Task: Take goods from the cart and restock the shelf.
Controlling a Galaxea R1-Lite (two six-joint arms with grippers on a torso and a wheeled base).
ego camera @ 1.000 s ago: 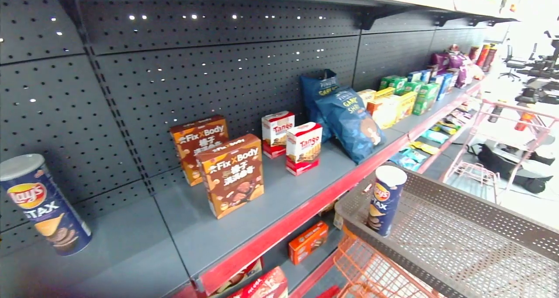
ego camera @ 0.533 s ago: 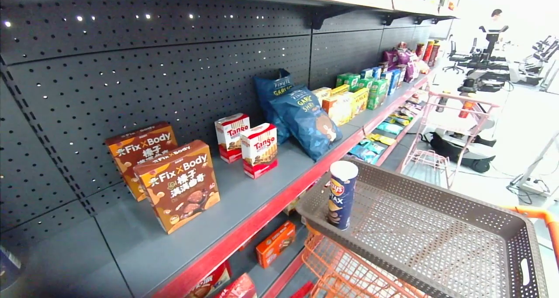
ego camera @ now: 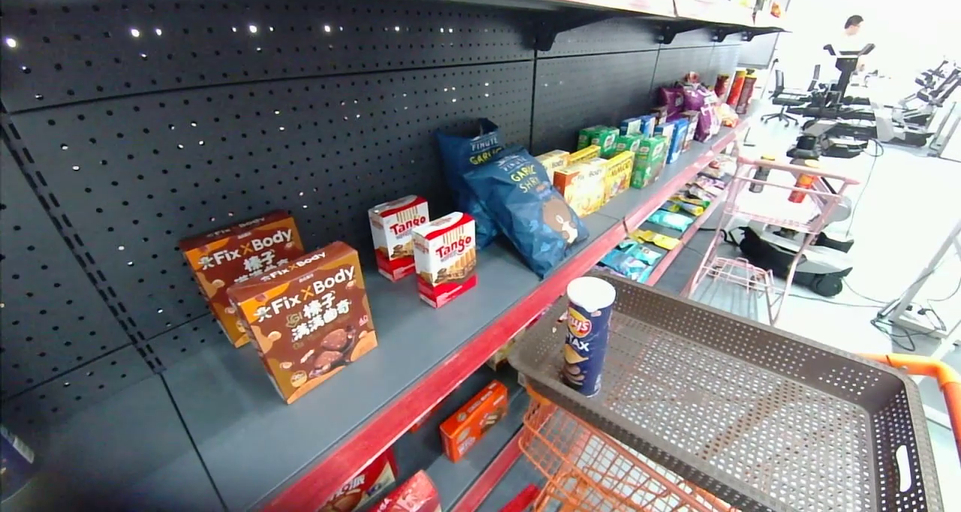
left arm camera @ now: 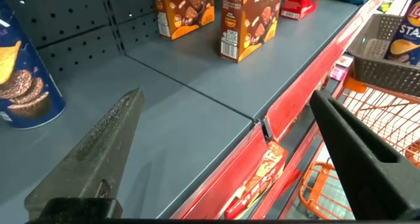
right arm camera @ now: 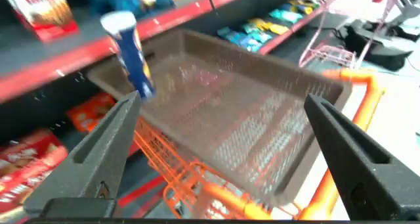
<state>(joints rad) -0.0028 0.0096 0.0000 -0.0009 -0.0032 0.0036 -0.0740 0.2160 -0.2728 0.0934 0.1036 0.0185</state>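
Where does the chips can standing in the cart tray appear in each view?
Head view: chips can upright in the corner of the tray nearest the shelf.
Left wrist view: chips can cut off, behind the tray wall.
Right wrist view: chips can in the same corner.
Shared landmark: the brown tray.

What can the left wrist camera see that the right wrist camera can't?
Left wrist view: a chip can on the grey shelf, two brown boxes, and the open left tool. Right wrist view: the cart's orange handle and the open right tool. Both: the second chip can standing in the cart's basket, and the shelf's red edge.
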